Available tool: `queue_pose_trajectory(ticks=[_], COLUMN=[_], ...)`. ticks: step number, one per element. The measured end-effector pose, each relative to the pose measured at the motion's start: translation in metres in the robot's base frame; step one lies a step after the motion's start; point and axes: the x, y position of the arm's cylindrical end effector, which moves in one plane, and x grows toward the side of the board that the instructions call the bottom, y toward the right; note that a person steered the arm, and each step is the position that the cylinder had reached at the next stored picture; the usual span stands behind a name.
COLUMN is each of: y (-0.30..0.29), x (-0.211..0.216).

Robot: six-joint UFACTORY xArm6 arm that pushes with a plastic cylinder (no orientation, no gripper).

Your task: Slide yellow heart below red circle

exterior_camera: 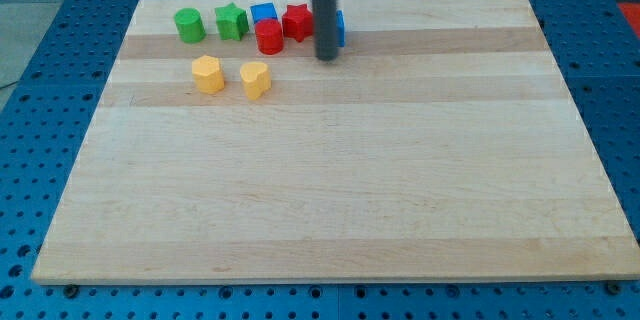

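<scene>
Yellow heart [255, 79] sits in the upper left part of the wooden board [330, 190], at about seven o'clock from the red circle [268, 36] and a short way apart from it, so by my reading it is already roughly below its target, only a touch toward the view's left. Just beside the heart at nine o'clock lies a yellow hexagon [208, 74], the two not touching. Along the board's top edge runs a crowded row: a green circle [189, 25], a green star [231, 22], a blue block [263, 13] whose shape I cannot make out, the red circle, a red star [296, 21] and another blue block [339, 27] mostly hidden behind the rod. My tip [327, 58] is moving fast low over the board, at about four o'clock from the red circle and two o'clock from the heart, well clear of both; there is no claw on this rig, so nothing is clenched or grasped, and the rod simply stays upright with its end free of every block. That stance, off to the right of the heart, suits a small nudge only if I first come round to the heart's nine o'clock side, between it and the hexagon. The gap there is narrow, so clipping the hexagon looks the likeliest slip.
</scene>
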Motion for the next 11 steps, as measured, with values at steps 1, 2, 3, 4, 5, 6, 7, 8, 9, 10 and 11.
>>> queue_pose_trajectory(ticks=[1,2,3,4,5,6,7,8,9,10,11], y=[0.01,-0.015,-0.055,-0.069,-0.059,-0.097,-0.128,-0.127,-0.126,-0.141,-0.163], x=[0.044,0.07,0.067,0.05,0.074,0.101,0.075,0.035,0.037,0.059,0.051])
